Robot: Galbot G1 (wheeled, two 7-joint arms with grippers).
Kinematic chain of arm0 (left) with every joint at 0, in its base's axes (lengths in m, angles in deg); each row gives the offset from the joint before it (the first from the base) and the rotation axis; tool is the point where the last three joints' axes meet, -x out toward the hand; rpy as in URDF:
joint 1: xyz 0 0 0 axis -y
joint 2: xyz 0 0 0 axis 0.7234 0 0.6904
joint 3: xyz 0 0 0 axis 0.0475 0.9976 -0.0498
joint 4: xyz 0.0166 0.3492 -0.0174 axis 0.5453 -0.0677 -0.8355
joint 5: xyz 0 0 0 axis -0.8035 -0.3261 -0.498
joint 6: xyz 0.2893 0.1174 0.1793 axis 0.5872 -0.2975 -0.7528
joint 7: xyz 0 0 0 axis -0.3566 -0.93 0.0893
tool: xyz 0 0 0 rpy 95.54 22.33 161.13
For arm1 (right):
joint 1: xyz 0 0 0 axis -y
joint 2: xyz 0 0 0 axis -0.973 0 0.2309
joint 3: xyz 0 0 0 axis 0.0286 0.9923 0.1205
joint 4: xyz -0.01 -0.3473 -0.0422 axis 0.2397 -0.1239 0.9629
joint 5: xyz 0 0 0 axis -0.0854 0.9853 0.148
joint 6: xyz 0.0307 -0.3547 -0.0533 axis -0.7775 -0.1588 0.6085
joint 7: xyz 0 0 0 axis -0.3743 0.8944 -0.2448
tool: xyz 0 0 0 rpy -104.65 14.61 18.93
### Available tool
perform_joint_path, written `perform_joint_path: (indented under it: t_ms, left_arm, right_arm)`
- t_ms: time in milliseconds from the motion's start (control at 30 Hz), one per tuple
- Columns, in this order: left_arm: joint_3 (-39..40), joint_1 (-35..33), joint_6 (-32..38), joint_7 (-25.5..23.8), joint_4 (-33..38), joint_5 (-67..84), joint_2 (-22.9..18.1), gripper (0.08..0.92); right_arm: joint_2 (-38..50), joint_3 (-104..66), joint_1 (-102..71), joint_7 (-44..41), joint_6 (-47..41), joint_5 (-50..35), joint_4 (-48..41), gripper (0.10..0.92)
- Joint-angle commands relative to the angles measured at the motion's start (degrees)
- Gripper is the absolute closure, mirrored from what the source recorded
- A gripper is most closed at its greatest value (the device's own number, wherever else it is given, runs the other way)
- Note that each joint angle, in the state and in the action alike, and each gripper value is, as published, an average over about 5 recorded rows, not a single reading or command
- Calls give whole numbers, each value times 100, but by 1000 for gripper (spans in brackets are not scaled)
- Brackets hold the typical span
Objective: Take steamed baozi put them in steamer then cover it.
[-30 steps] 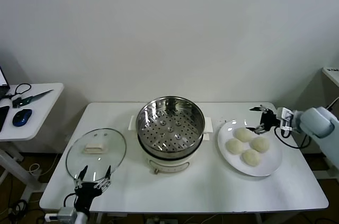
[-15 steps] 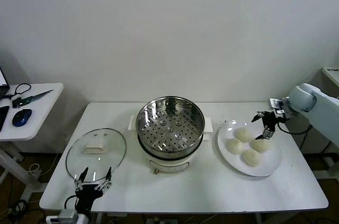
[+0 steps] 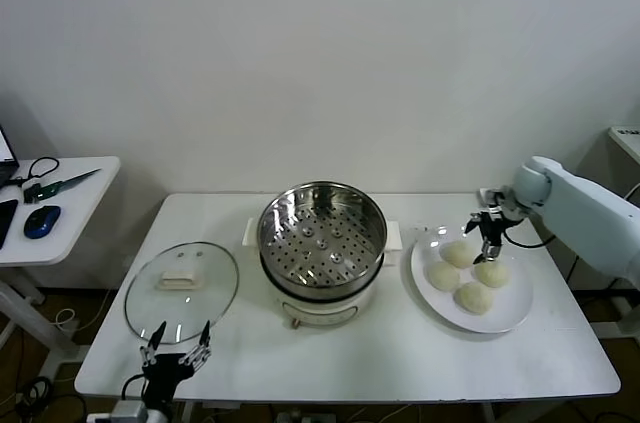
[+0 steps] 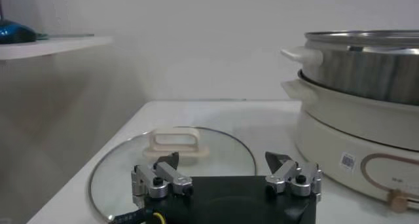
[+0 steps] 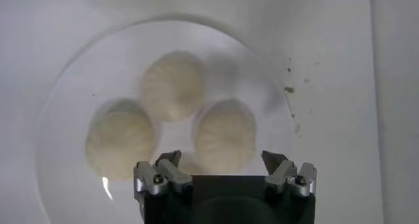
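Four cream-white steamed baozi (image 3: 456,253) lie on a flat white plate (image 3: 514,305) at the table's right. My right gripper (image 3: 489,229) is open and empty. It points down, just above the plate's far side. In the right wrist view its jaws (image 5: 222,161) stand wide above one baozi (image 5: 225,135), with three more baozi (image 5: 173,86) beyond. The steel steamer (image 3: 322,243) stands uncovered at the table's centre, its perforated tray bare. The glass cover (image 3: 181,288) lies flat to its left. My left gripper (image 3: 175,356) is open at the front edge, near the cover (image 4: 173,161).
A white side table (image 3: 60,205) at the far left carries a blue mouse (image 3: 40,221) and scissors. A white wall rises behind the table. The steamer (image 4: 366,88) stands tall close beside my left gripper (image 4: 226,171).
My right arm has come down lower over the plate, and its gripper now points down. My left gripper has sunk slightly.
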Motion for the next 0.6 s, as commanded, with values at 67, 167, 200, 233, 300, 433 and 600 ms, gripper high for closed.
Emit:
perform_joint_path:
  t_ms: [67,167,200,233,300,433,600]
  left_arm:
    - [13,-13,17,6,-36,-17,-15,177]
    - [15,-3,16,8,-52,-17,-12,177]
    - [15,1,15,9,-56,-16,-12,177]
    - [15,5,13,11,-59,-16,-13,177]
    - [14,7,13,13,-59,-16,-18,177]
    - [16,-5,19,16,-57,-17,-22,177]
    - [9,-8,18,22,-56,-18,-17,177]
  right_arm:
    - [-468,-433,-266,51,185,547,-721,203]
    - [-554,-571,-301,76,258,665,-868,204]
    - [-575,-596,-312,74,263,689,-904,206]
    - [-591,-615,-323,71,267,705,-930,212]
    - [-627,-675,-356,60,275,741,-980,230]
    - [-677,-809,-404,46,270,746,-1022,275]
    - [-685,-805,-377,-12,277,679,-985,307]
